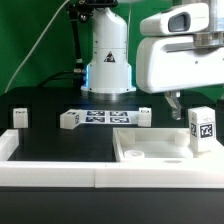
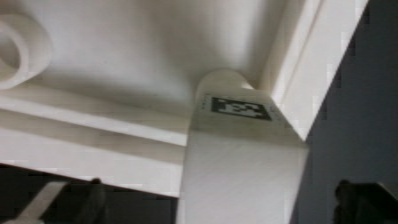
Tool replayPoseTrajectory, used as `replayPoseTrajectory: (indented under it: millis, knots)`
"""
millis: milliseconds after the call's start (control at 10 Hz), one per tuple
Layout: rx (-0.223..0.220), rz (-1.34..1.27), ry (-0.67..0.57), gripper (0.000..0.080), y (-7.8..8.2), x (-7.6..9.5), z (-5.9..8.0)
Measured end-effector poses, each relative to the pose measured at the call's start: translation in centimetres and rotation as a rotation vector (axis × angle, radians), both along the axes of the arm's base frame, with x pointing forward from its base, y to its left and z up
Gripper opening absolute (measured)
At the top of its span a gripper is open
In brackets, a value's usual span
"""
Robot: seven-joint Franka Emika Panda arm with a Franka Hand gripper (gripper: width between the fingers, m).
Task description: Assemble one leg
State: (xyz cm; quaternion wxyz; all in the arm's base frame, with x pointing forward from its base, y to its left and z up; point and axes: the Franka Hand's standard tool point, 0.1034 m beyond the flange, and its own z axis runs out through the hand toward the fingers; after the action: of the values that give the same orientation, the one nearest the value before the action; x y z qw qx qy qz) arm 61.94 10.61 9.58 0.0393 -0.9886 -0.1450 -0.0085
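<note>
The leg (image 1: 203,127) is a short white post with a black-and-white tag. It stands upright at a corner of the large flat white square part (image 1: 150,148), at the exterior view's right. My gripper (image 1: 196,110) hangs over it, one dark finger (image 1: 176,106) beside the leg. In the wrist view the leg (image 2: 240,150) runs up the middle between my gripper's (image 2: 214,205) two dark fingertips (image 2: 71,200), with a gap on each side. Its far end meets the square part (image 2: 125,90) near that part's rim. The jaws are open astride the leg.
Three more small white tagged parts lie on the black table (image 1: 19,118), (image 1: 70,120), (image 1: 143,117). The marker board (image 1: 105,118) lies between the last two. A white raised border (image 1: 50,152) runs along the front. The robot base (image 1: 108,60) stands behind.
</note>
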Motion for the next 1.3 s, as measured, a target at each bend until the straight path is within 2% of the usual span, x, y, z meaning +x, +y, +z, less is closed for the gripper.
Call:
replayPoseTrajectory:
  millis: [100, 400, 600, 700, 1000, 1100, 1300]
  knots:
    - [0.002, -0.002, -0.005, 0.0648, 0.0, 0.6, -0.1]
    - [0.002, -0.004, -0.012, 0.0648, 0.1, 0.4, -0.4]
    - [0.002, -0.004, -0.012, 0.0381, 0.1, 0.4, -0.4]
    - [0.003, -0.004, -0.014, 0.0291, 0.1, 0.5, -0.3]
    - [0.004, -0.039, -0.011, 0.0291, 0.3, 0.4, -0.3]
    - [0.005, -0.079, -0.009, 0.0291, 1.0, 0.4, -0.4]
    - [0.003, -0.293, -0.01, 0.0291, 1.4, 0.6, -0.5]
